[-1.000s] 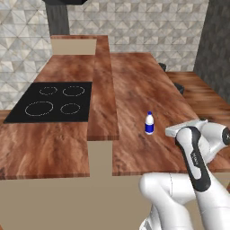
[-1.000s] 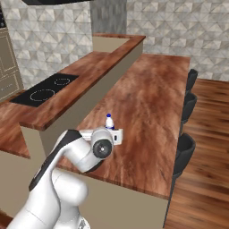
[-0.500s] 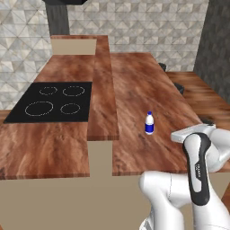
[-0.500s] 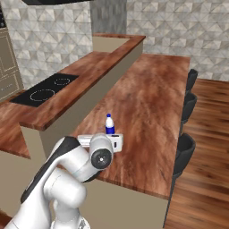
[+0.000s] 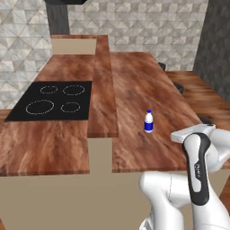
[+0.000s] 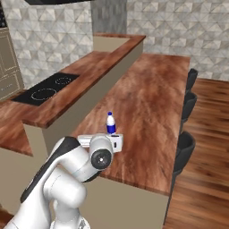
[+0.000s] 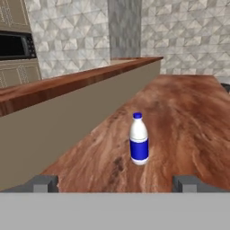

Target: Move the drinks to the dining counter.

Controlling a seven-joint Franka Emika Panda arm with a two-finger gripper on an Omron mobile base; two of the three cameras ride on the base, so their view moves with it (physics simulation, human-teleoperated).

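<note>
The bottle [image 7: 139, 139] is stood upright on the dining counter [image 7: 188, 121], beside the raised ledge [image 5: 103, 85]. The gripper [image 7: 117, 184] is held level before it, jaws spread wide and empty, nothing touched.

The white Franka Panda arm with dark joints [image 5: 197, 170] rises from the lower right of the left base view, its glossy white upper links bending at a dark-banded elbow. In the right base view the same arm [image 6: 67, 170] climbs from the lower left and folds forward, ending in a round grey wrist joint that faces the camera. The hand is held low and roughly level, pointing forward. In the hand view the two-finger gripper [image 7: 119, 183] shows its two small dark finger tips [image 7: 45, 183] set wide apart at the bottom, jaws fully spread with nothing between them.
</note>
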